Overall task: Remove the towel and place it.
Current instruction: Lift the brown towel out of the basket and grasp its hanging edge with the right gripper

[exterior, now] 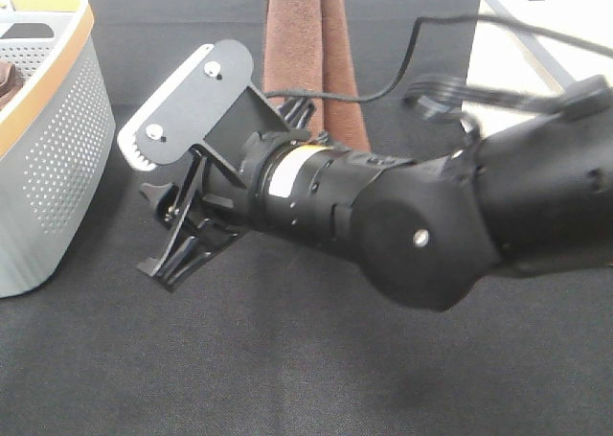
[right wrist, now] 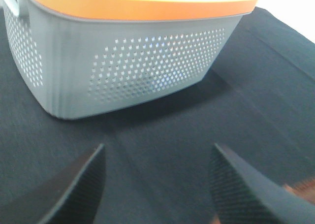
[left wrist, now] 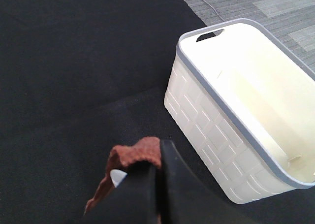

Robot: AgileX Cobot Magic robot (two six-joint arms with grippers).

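The reddish-brown towel [exterior: 305, 53] hangs down from above at the top middle of the high view. In the left wrist view my left gripper [left wrist: 160, 152] is shut on a corner of the towel [left wrist: 132, 155], beside its small white tag [left wrist: 117, 176], and holds it above the black surface. The left gripper itself is out of the high view. My right gripper [exterior: 155, 230] is open and empty, low over the black cloth and pointing at the grey basket [exterior: 57, 168]. Its two fingers spread wide in the right wrist view [right wrist: 160, 184].
The grey perforated basket with an orange rim [right wrist: 138, 66] stands at the left, with a bit of dark brown cloth [exterior: 5, 83] at its edge. A white basket with a grey rim [left wrist: 197, 120] stands empty near the left gripper. Black cloth [exterior: 306, 359] covers the table.
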